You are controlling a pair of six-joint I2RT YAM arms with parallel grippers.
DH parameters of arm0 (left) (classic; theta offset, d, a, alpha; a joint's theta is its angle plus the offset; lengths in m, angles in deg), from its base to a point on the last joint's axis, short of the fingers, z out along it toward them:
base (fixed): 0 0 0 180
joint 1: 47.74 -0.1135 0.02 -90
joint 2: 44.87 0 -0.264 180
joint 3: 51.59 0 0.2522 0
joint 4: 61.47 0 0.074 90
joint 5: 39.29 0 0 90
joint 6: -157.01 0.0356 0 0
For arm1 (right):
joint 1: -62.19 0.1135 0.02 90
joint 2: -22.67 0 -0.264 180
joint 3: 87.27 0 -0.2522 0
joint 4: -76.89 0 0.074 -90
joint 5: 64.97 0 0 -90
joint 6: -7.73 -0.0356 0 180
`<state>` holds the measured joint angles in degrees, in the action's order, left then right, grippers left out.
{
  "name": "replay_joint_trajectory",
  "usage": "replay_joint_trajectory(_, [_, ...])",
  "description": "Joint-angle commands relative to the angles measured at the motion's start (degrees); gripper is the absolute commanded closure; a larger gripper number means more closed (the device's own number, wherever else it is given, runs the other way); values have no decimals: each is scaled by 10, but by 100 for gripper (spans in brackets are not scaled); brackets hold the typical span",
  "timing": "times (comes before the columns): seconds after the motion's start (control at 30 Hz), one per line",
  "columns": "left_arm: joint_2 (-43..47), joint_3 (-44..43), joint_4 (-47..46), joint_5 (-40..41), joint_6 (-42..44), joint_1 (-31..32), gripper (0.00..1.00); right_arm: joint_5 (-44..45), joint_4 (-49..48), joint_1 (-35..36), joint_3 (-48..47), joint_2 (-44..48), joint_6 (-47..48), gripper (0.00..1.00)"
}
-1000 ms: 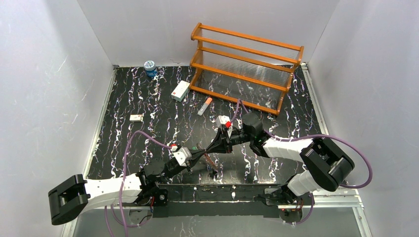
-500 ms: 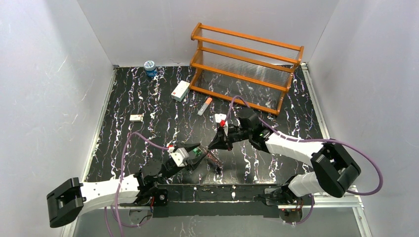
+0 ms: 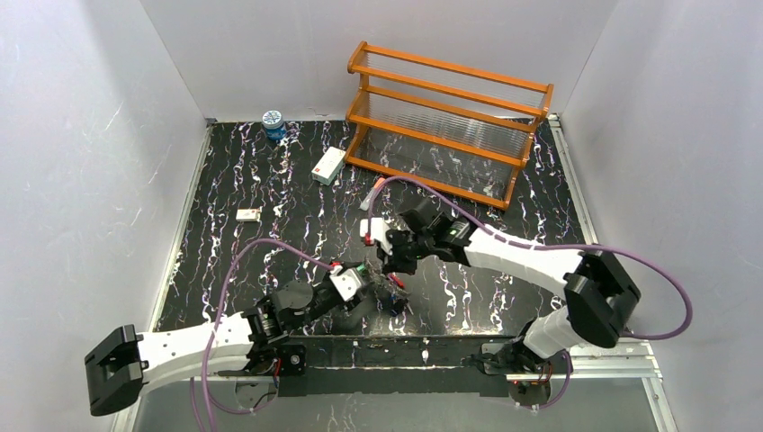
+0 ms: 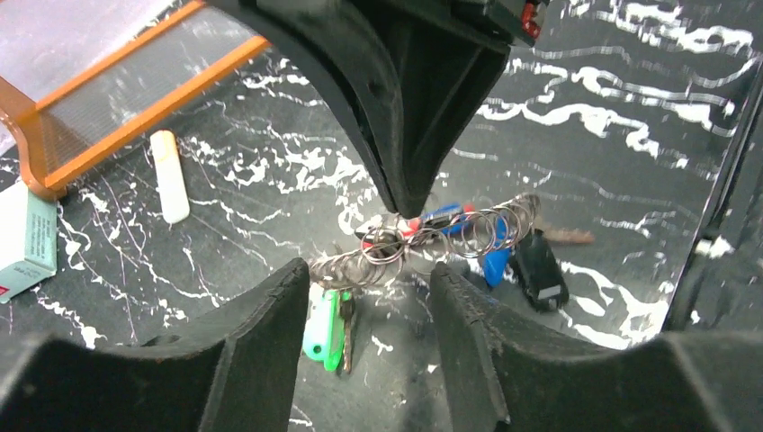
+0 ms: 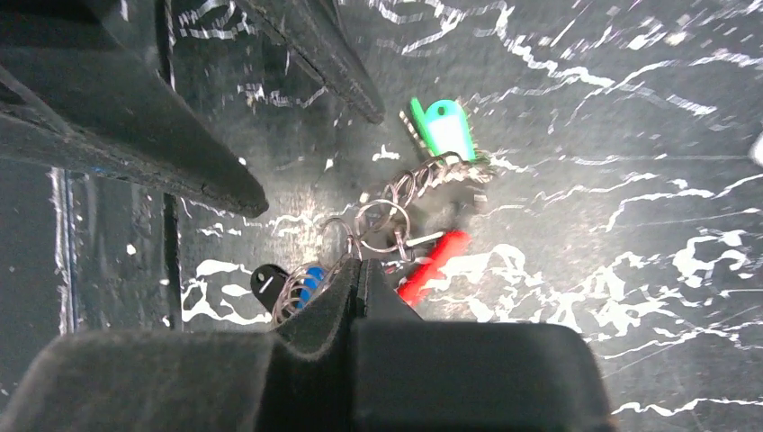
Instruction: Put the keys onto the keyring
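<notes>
The keyring [image 4: 432, 236] shows as a chain of silvery wire loops with a red part [image 5: 432, 261], low over the dark table. On it are a green-headed key [image 4: 322, 324], a blue-headed key [image 4: 493, 263] and a black fob [image 4: 540, 270]. My right gripper [image 5: 360, 265] is shut, and a wire loop of the keyring runs into its tips. It comes down from above in the left wrist view [image 4: 409, 202]. My left gripper [image 4: 369, 270] is open just short of the bunch, the green key [image 5: 445, 126] lying by its left finger. Both grippers meet near the table's front middle [image 3: 382, 274].
An orange rack [image 3: 447, 121] stands at the back. An orange-and-white tube [image 4: 169, 175] and a white box [image 3: 327, 166] lie in front of it. A blue jar [image 3: 273, 124] is at the back left, a small white piece [image 3: 248, 214] at the left. Purple cables loop over both arms.
My left gripper has opened and let go of the bunch. The right gripper has turned and dipped a little with the keyring, its nearly shut jaws closing fully. The left arm has stayed in about the same place.
</notes>
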<state>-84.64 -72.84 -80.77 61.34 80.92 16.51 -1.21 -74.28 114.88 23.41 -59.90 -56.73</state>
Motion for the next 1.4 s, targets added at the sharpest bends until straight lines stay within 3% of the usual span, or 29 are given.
replay_joint_trajectory(0.0, [-18, -29, 77, -2, 25, 1, 52, 64, 69, 29, -35, -43, 29, 99])
replay_joint_trajectory(0.23, [-46, -32, 79, -40, 26, 1, 62, -7, 13, 37, -32, -82, 6, 99])
replay_joint_trajectory(0.53, [-94, -27, 36, -86, 24, 1, 65, -62, -33, 38, -31, -77, -13, 99])
replay_joint_trajectory(0.8, [-153, -46, 23, -75, 29, 1, 83, -66, -38, 37, -24, -67, -15, 99])
replay_joint_trajectory(1.2, [-141, -51, 15, -75, 21, 1, 83, -65, -34, 38, -24, -68, -9, 99])
replay_joint_trajectory(1.37, [-139, -46, -1, -77, 14, 1, 97, -66, -38, 38, -20, -68, -5, 99])
